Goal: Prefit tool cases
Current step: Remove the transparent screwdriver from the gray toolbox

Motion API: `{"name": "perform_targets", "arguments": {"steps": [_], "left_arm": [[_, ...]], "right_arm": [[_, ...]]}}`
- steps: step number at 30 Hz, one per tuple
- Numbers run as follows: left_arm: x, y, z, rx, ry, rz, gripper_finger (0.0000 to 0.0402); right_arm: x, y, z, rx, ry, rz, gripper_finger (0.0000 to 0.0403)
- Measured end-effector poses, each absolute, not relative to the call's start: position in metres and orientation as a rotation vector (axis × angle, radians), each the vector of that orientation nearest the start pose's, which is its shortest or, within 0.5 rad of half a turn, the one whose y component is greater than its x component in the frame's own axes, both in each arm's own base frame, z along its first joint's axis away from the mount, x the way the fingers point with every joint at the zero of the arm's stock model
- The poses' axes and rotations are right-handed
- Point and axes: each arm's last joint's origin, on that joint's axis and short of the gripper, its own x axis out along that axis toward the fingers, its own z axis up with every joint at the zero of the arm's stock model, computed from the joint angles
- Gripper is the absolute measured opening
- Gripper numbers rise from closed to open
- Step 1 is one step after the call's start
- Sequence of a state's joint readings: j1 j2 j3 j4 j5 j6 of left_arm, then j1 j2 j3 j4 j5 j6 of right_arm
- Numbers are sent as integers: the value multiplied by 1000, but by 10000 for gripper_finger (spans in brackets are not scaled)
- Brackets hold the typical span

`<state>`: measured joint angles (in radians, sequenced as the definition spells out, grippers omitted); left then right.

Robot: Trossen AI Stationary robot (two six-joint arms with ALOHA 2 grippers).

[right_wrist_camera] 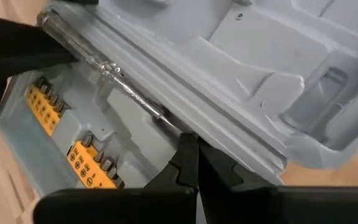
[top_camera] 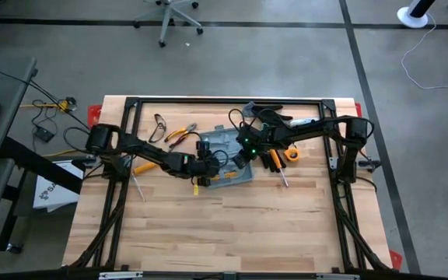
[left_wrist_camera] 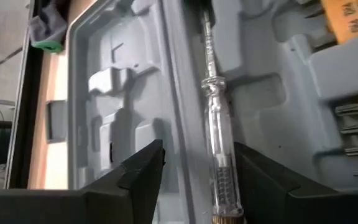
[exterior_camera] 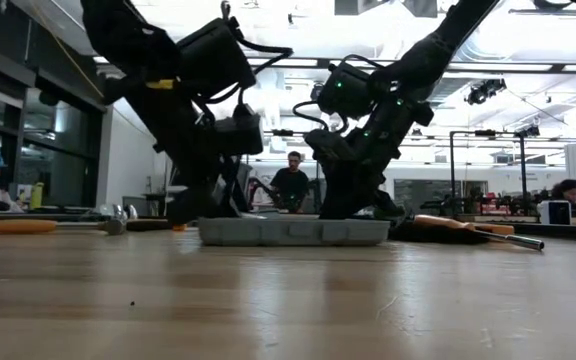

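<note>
Right now the case point(top_camera: 228, 159) lies open and flat near the middle of the tabletop point(top_camera: 232, 233), toward the far half, with both arms bent in over it from either side. Loose tools lie around it: orange-handled pliers point(top_camera: 180, 134) just beyond its left end and a few more orange-handled pieces point(top_camera: 280, 158) at its right end.

The left gripper point(left_wrist_camera: 194, 165) hangs low over the moulded inside of the case, its fingers point(left_wrist_camera: 143, 169) apart and standing either side of a clear-handled screwdriver point(left_wrist_camera: 215, 118) that lies along the ridge between the two halves. Nothing is pinched in this gripper; the tool lies between the fingers, but I can't tell whether either one touches it. Beyond it sit yellow bit holders point(right_wrist_camera: 73, 149) already seated in their slots.

The right gripper point(right_wrist_camera: 196, 163) has its fingers pressed together on the tip end of the screwdriver's shaft, its tips close against the case near the middle ridge. Whether it actually presses down on the plastic I cannot tell.

To my eye the step in hand is fitting the screwdriver into the case: either the left gripper has just let go of it or is about to take it up. It seems to rest on the ridge, not down in a pocket. The next move probably calls for closing squarely on the handle, shifting it sideways over its matching recess and lowering it level, while the right arm steadies the shaft.
</note>
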<state>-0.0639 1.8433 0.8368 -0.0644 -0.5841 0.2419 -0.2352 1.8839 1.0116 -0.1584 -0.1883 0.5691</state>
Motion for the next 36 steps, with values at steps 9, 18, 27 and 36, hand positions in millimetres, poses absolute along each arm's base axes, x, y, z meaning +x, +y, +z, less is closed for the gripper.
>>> {"name": "perform_targets", "arguments": {"steps": [9, 18, 27, 36], "left_arm": [[324, 4, 103, 381, 1125, 373, 30], [315, 2, 126, 145, 1089, 370, 28], [283, 5, 175, 103, 1091, 464, 28], [218, 1, 186, -117, 1330, 625, 28]], "right_arm": [[346, -78, 123, 752, 970, -359, 0], [347, -77, 127, 767, 948, -337, 0], [344, -83, 127, 761, 956, -367, 0], [342, -86, 128, 755, 957, -371, 0]]}}
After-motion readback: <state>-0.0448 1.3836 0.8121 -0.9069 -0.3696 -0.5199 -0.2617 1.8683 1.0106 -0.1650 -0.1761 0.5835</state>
